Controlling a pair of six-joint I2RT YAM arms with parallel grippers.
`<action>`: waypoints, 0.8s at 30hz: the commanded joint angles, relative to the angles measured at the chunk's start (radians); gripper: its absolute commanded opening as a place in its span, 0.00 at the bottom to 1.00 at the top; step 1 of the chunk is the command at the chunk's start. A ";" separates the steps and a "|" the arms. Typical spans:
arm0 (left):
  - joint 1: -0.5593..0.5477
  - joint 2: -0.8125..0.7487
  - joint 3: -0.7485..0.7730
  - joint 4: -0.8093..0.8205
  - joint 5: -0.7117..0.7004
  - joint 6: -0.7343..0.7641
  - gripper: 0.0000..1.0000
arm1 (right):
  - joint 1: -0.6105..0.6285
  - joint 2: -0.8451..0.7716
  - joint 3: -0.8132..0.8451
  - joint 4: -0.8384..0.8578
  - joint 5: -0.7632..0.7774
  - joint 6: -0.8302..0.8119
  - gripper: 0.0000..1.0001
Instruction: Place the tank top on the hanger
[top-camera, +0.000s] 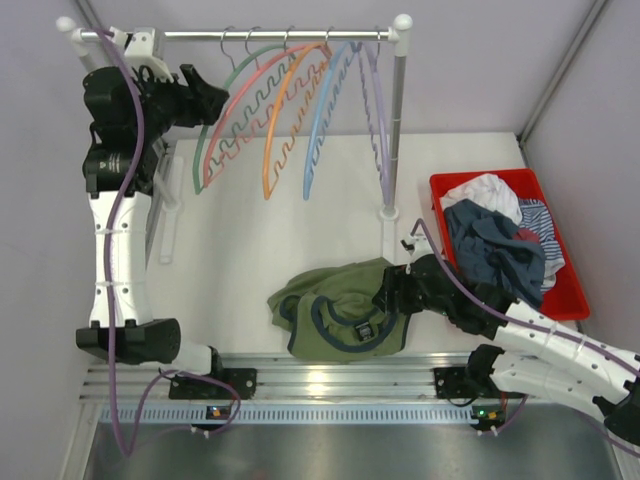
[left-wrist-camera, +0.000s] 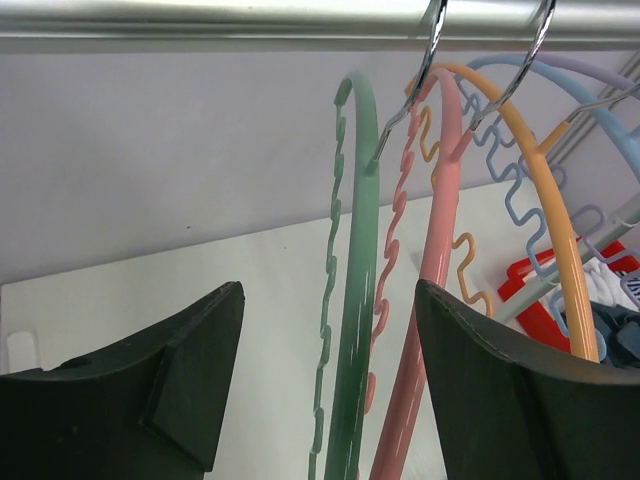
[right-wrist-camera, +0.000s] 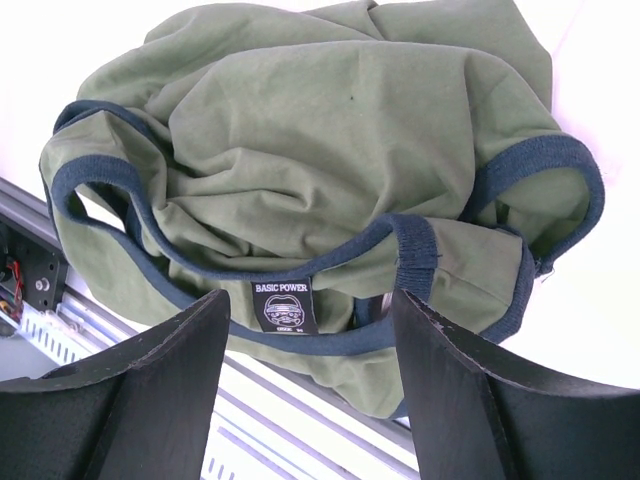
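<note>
- The left gripper (left-wrist-camera: 330, 300) is up at the rail (left-wrist-camera: 200, 22) with its jaws apart and holding nothing. The green hanger (left-wrist-camera: 356, 250) runs down through the gap and, as far as the wrist view shows, touches neither finger.
- Just beside it hang the pink hanger (left-wrist-camera: 440, 220) and then the orange hanger (left-wrist-camera: 545, 200), all hooked close together on the rail.
- The step in hand looks like taking hold of the green hanger. To do it well, centre the green arm between the pads before closing. The pink one sits near the finger on its side and could be pinched along with it.
- Grip the solid upper arc rather than the wavy lower edge. Then raise the hook clear of the rail before drawing away.
- The right gripper (right-wrist-camera: 308, 305) sits low over the tank top (right-wrist-camera: 330, 130), its jaws wide and empty. The navy neck trim (right-wrist-camera: 340, 245) and the label (right-wrist-camera: 283, 305) lie between the fingers.
- The tank top lies crumpled on the white table (top-camera: 230, 240) near the front edge, well apart from the rail.
- Its layers are bunched, so a pinch here should take only one layer of trim. Catching front and back together would likely shut the neck opening against the hanger.
- A red bin (top-camera: 478, 178) of other clothes stands to the right.
</note>
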 joint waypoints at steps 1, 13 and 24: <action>0.005 0.018 -0.014 0.063 0.027 0.009 0.74 | -0.006 -0.011 0.013 0.030 0.019 -0.003 0.66; -0.035 0.032 -0.053 0.069 0.002 0.035 0.63 | -0.006 -0.014 0.010 0.016 0.030 -0.014 0.66; -0.105 0.045 -0.027 0.035 -0.094 0.079 0.23 | -0.006 -0.005 0.023 -0.001 0.043 -0.035 0.66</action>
